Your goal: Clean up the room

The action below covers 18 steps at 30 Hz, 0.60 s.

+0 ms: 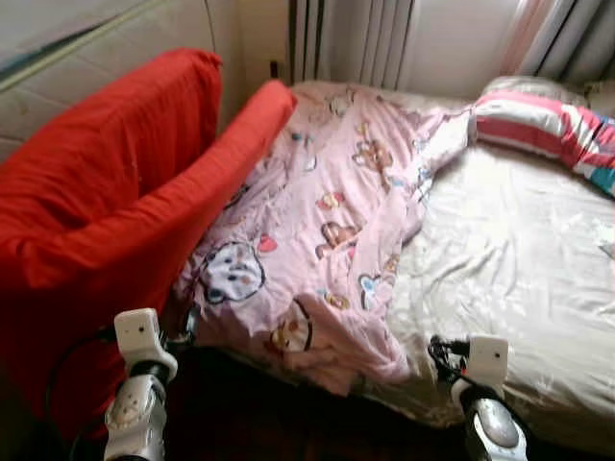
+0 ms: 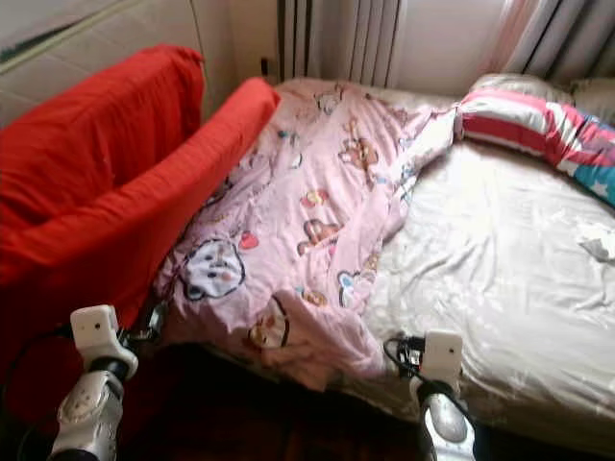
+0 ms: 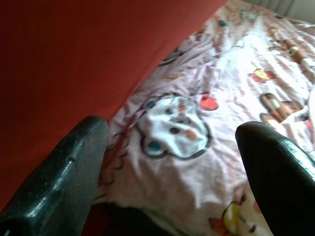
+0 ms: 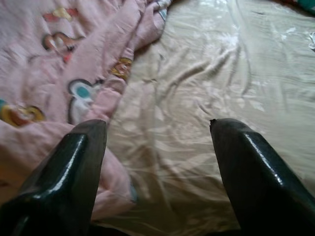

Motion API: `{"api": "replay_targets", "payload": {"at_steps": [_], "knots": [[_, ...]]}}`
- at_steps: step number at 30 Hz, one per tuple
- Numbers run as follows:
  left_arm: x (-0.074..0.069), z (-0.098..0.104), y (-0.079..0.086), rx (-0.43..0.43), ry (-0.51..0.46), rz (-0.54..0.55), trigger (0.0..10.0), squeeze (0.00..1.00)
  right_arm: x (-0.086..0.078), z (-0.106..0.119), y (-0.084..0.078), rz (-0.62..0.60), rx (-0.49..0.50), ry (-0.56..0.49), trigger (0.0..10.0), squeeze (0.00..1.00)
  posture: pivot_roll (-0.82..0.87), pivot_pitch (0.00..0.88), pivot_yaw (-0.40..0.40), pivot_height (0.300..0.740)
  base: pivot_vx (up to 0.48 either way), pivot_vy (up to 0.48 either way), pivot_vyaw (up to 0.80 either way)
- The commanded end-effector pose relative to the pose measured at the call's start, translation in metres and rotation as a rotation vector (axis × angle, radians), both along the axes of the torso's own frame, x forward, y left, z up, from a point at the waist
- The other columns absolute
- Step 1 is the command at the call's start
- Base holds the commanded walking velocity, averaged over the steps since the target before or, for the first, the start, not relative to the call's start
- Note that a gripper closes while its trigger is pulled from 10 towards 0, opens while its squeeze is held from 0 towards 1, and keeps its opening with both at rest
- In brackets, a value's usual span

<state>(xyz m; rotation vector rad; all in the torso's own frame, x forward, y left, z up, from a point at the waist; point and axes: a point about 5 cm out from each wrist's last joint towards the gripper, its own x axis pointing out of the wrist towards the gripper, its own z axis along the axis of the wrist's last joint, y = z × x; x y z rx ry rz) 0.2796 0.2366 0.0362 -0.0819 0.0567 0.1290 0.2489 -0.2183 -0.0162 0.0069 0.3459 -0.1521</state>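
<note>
Black fingers of the left gripper [image 3: 170, 172] stand wide apart and hold nothing, poised just short of the near edge of the pink quilt [image 1: 327, 221], where a white cartoon face is printed. The right gripper [image 4: 157, 172] is spread just as wide and also empty, aimed at the line where the quilt's bunched hem meets the bare cream sheet [image 1: 509, 259]. Both arms reach in from the foot of the bed [image 2: 500, 384].

Taking the quilt as the landmark: it lies rumpled along the bed's left half, from the foot up toward the head. A red cushion [image 1: 106, 211] presses against its left edge and partly lies on it. The sheet spreads to its right, and a striped pillow [image 1: 548, 125] sits beyond its far right corner. A small white scrap [image 2: 601, 245] rests on the sheet, well apart from the quilt.

The likely trouble is in the pull. If the left gripper closes too near the cushion, it may pinch red cloth along with pink and drag both. The right gripper could catch the loose sheet under the hem and untuck it. The quilt's overhanging corner may also slide to the floor.
</note>
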Motion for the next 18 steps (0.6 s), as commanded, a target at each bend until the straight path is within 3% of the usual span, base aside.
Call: {"api": "replay_targets", "payload": {"at_steps": [1,8,18], "knots": [[-0.0067,-0.006,0.0045,0.013,0.035,0.006,10.0,0.0,-0.0013,-0.0027,0.0026,0.012,0.0,0.02,10.0,0.0,-0.02,0.035,-0.033,0.74,0.255,0.0,0.8],[-0.007,-0.0055,0.0043,0.014,0.032,0.005,10.0,0.0,-0.0023,-0.0038,0.0027,0.014,0.003,0.025,10.0,0.0,-0.01,0.037,-0.033,0.74,0.256,0.0,0.73],[-0.0069,-0.0054,0.0028,0.015,0.033,-0.003,10.0,0.0,-0.0025,-0.0045,0.0028,0.006,0.013,0.027,10.0,0.0,-0.01,0.04,-0.031,0.74,0.229,0.0,0.0]]}}
